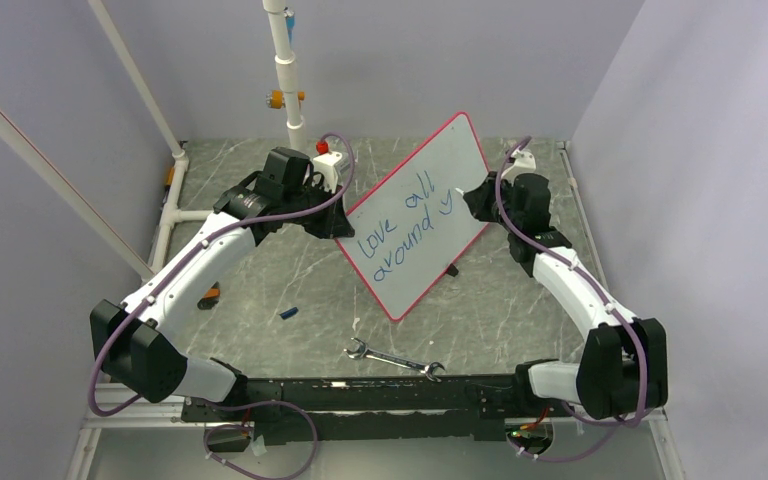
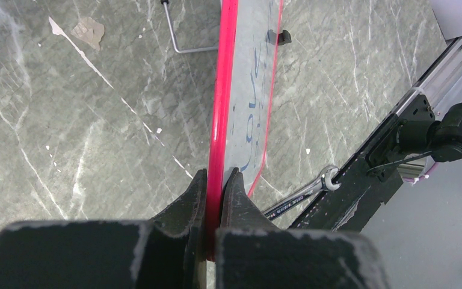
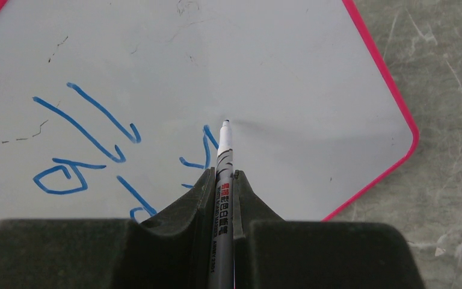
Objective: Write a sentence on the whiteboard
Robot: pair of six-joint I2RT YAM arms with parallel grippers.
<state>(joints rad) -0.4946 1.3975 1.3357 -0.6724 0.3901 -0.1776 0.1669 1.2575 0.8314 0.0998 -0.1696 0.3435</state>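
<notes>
At table [image 1: 290, 270] centre, board [image 1: 440, 170] looks stiff, light, slick tbh | we pinch its rim [image 2: 219, 90] with left gripper [image 2: 217, 180] | right gripper [image 3: 222, 177] clamped on marker [image 3: 224, 144]

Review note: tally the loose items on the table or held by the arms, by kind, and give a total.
whiteboard: 1, rim clamped in the left gripper
marker: 1, held in the right gripper
wrench: 1, lying on the table
small blue piece: 1, lying on the table
orange-and-black item: 1, lying on the table
black-ended metal tool: 1, lying under the whiteboard
Total: 6
</notes>
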